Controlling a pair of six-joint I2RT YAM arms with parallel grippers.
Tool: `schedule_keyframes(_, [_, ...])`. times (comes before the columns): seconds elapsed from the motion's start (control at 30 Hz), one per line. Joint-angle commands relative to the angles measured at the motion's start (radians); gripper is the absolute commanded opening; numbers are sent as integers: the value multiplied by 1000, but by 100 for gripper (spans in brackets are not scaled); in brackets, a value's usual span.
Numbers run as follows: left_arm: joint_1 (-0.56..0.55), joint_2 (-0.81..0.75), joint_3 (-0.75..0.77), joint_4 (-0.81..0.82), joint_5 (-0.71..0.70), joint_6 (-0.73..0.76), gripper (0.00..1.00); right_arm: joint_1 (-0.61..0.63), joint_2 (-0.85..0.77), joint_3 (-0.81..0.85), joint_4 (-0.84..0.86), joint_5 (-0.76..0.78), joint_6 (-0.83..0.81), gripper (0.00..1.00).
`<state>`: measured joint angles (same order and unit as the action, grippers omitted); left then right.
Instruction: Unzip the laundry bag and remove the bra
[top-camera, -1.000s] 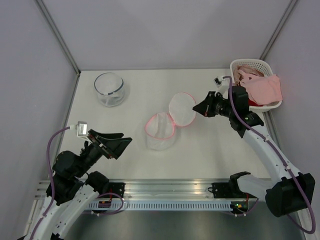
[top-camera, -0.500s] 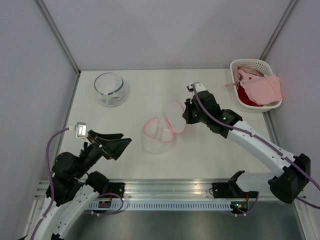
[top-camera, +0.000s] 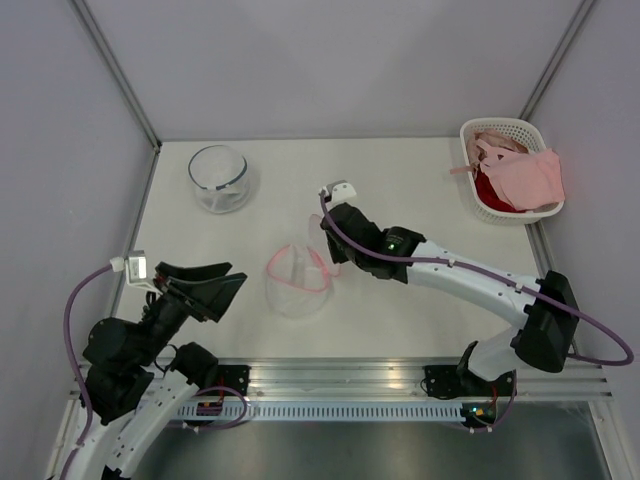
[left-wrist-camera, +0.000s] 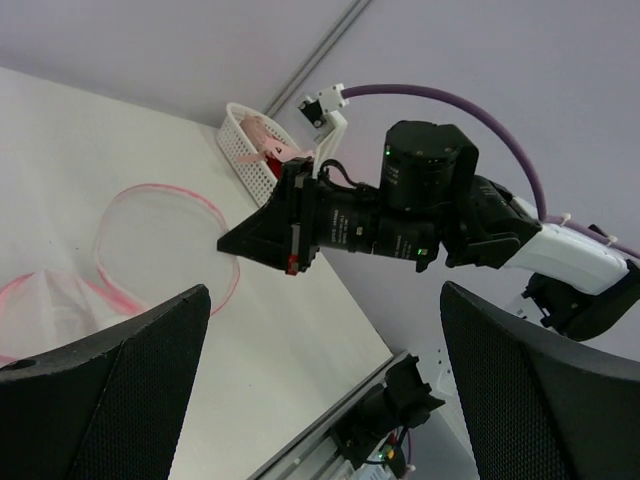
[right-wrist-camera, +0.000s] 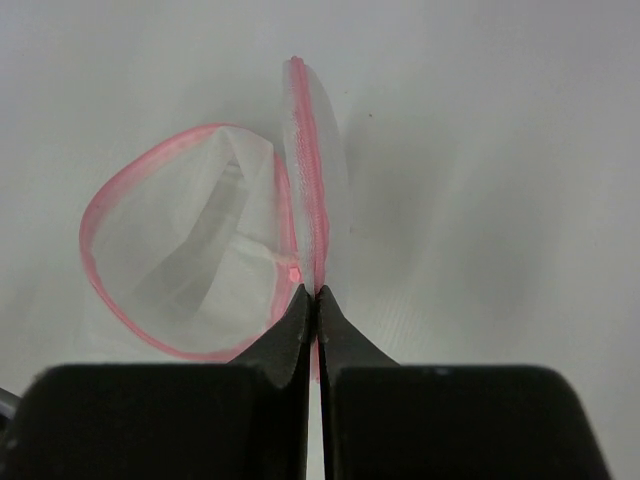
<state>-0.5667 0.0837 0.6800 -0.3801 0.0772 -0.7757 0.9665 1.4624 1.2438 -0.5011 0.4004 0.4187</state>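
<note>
Soft, even light from overhead fills all three views; the white bench (top-camera: 430, 180) is bright without glare and carries only faint, soft-edged shadows. The left claw's fingers (left-wrist-camera: 100, 390) show as dark, blurred wedges. The right claw (right-wrist-camera: 318, 298) is a near-black silhouette, while the laundry bag (right-wrist-camera: 190, 250) beyond it is sharp, casting a pale shadow.

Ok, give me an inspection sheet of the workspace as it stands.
Surface: white table, no spills seen.
Job's things: laundry bag unzipped, open, nothing seen inside; bra in basket.
Clutter: second, blue-rimmed laundry bag; red garment in basket.
Grippers: left gripper open, empty; right gripper shut on the bag's pink rim.
Cables: purple cables loop along both arms.
Surroundings: grey wall panels.
</note>
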Motion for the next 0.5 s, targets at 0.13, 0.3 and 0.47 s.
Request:
schedule_keyframes(0.13, [4, -35, 64, -20, -62, 24, 100, 106, 82, 112, 41, 94, -26, 0])
schedule_keyframes(0.3, [4, -55, 82, -37, -73, 30, 100, 126, 82, 94, 114, -24, -46, 0])
schedule_keyframes(0.47, [4, -55, 87, -42, -105, 33, 100, 147, 66, 56, 200, -217, -63, 21])
